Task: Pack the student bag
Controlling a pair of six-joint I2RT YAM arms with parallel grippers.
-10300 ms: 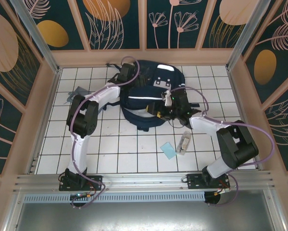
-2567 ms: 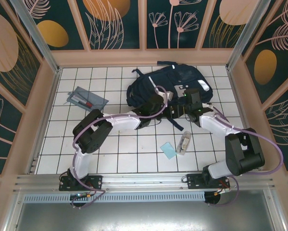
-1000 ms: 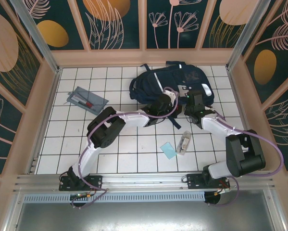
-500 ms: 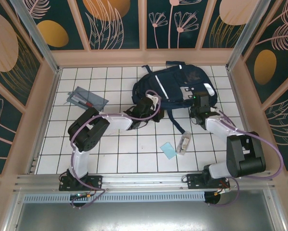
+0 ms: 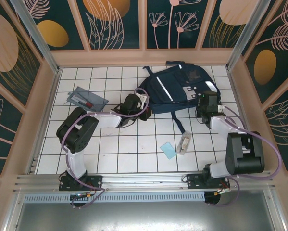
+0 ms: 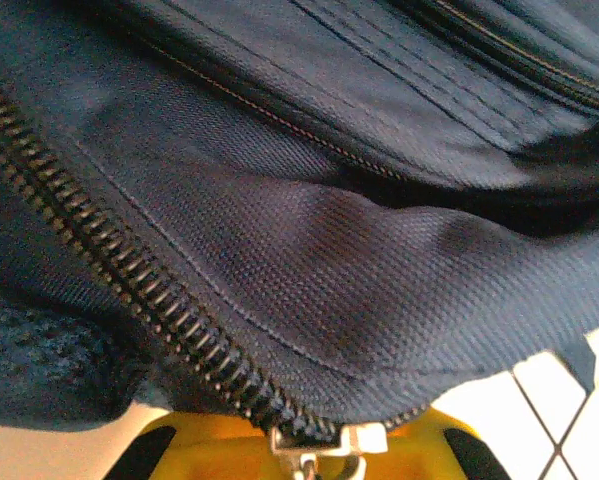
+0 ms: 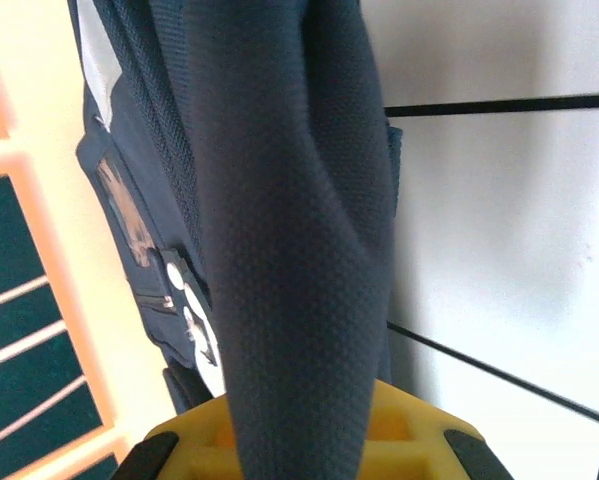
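Navy fabric marks the student bag (image 5: 175,84), which lies on the far half of the white-tiled counter (image 5: 129,144), right of centre, its top close to the back wall. A white stripe (image 5: 163,88) runs slanting across its upper face, and a pale patch with dark squares (image 5: 189,91) sits to the right of the stripe.

The left fingers (image 5: 140,102) are at the bag's near-left edge. In the left wrist view they are drawn together on the bag's cloth at the zipper (image 6: 129,290), whose teeth run slantwise down to a metal pull (image 6: 315,446) sitting right at the yellow tips. The right fingers (image 5: 207,99) are at the bag's right side. In the right wrist view they are clamped on a dark woven strap (image 7: 289,250) of the bag, which rises straight up from between them.

A flat grey pouch (image 5: 88,100) lies well apart on the left of the counter, with something red on top of it. Nearer the arm bases, between the two arms, a light blue card (image 5: 169,150) lies just beside a small clear packet (image 5: 184,142)
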